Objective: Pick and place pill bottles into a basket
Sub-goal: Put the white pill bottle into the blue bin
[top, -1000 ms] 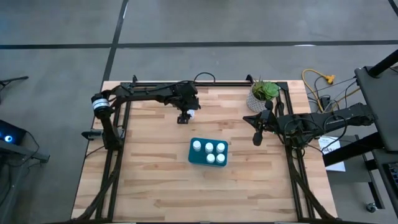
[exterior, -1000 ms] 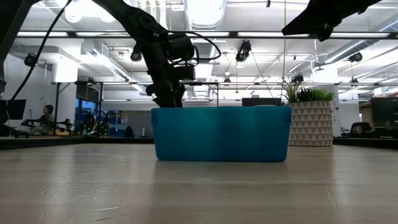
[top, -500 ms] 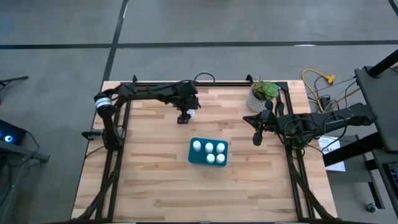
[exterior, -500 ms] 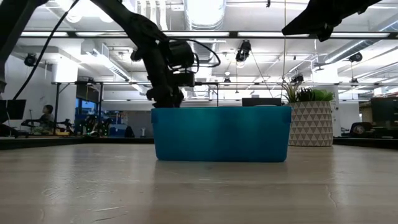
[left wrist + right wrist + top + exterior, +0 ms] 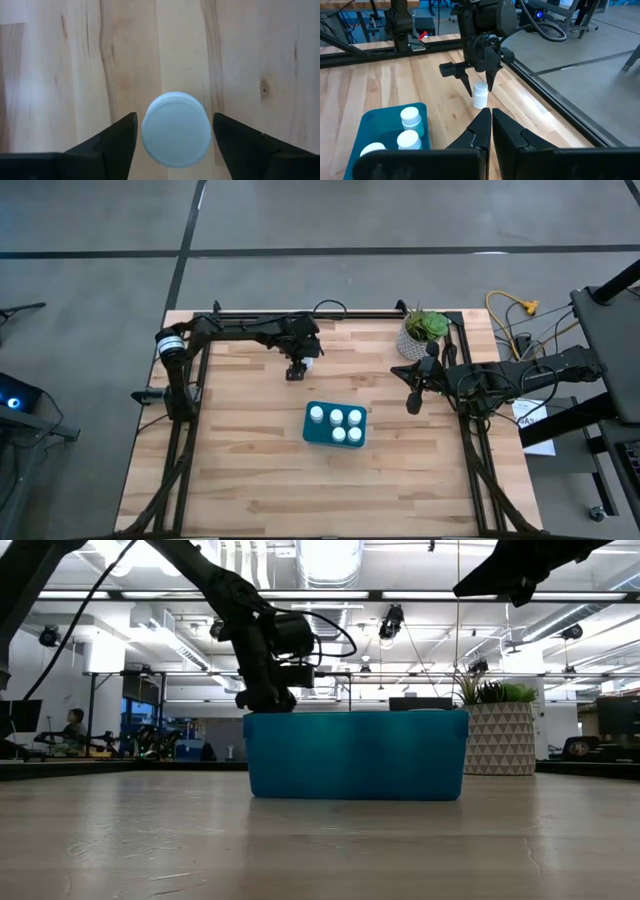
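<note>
So on the left side of the table [image 5: 230,450], the left end effector [image 5: 297,368] is reaching out toward the far-middle area and hanging right over a lone pill bottle [image 5: 308,364] that stands upright on the wood. In the left wrist view you look straight down on the bottle's round white cap [image 5: 176,128], and the two dark fingers [image 5: 117,137] sit spread wide on either side of it with a gap on both sides, so it's around the bottle but not touching it. The right wrist view shows the same thing from across the table: fingers straddling the little white bottle [image 5: 480,95], tips down near its cap. Moving toward the middle, the teal basket [image 5: 312,432] sits nearer the front than that bottle, with five pill bottles [image 5: 336,418] standing inside it, three along the far side and two along the near side. Further right there's a white plant pot [image 5: 414,343] with a green plant at the far edge. The right end effector [image 5: 413,402] hovers just in front of the pot, well right of the basket, with its fingers pressed together and nothing in them.
</note>
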Tool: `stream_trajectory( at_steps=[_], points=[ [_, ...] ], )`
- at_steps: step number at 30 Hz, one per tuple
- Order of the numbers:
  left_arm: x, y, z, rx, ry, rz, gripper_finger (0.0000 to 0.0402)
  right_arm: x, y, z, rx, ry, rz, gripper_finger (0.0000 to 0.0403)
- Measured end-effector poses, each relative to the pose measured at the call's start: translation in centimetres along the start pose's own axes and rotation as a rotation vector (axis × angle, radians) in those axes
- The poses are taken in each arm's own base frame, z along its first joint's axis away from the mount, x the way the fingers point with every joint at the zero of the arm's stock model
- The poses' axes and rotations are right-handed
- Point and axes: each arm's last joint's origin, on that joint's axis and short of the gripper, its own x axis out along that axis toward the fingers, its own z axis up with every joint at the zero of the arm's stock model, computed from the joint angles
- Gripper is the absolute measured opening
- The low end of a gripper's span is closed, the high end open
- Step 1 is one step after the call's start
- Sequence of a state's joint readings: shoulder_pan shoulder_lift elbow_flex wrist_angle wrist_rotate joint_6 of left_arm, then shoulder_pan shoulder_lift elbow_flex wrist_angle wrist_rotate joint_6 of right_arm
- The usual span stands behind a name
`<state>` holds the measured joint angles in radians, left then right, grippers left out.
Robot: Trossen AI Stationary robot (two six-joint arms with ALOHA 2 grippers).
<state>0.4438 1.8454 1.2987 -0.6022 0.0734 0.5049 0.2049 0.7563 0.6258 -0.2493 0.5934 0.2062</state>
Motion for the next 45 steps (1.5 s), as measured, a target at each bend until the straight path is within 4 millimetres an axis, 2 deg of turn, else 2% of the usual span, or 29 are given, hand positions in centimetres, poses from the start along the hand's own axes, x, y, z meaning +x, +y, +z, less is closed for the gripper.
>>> stream_trajectory(
  at_steps=[12, 20, 26, 34, 38, 45],
  points=[
    [0.0, 0.0, 0.1, 0.0, -0.009, 0.005, 0.0163, 0.0, 0.0, 0.0, 0.0, 0.0, 0.0, 0.0009],
    [-0.3, -0.2, 0.0, 0.0, 0.002, -0.002, 0.0157, 0.0, 0.0, 0.0, 0.0, 0.0, 0.0, 0.0009],
    [-2.2, -0.9, 0.3, -0.007, -0.019, 0.001, 0.0156, 0.0, 0.0, 0.0, -0.003, 0.0, 0.0, 0.0009],
    [-5.9, -3.6, 1.7, 0.021, -0.11, 0.004, 0.0155, 0.0, 0.0, 0.0, -0.003, 0.0, 0.0, 0.0009],
    [-7.7, -5.7, 2.3, 0.042, -0.147, -0.014, 0.0155, 0.0, 0.0, 0.0, -0.004, 0.001, 0.0, 0.0009],
    [-9.5, -9.9, 3.0, 0.078, -0.172, -0.057, 0.0155, 0.0, 0.0, 0.0, -0.002, 0.001, 0.0, 0.0009]
  ],
)
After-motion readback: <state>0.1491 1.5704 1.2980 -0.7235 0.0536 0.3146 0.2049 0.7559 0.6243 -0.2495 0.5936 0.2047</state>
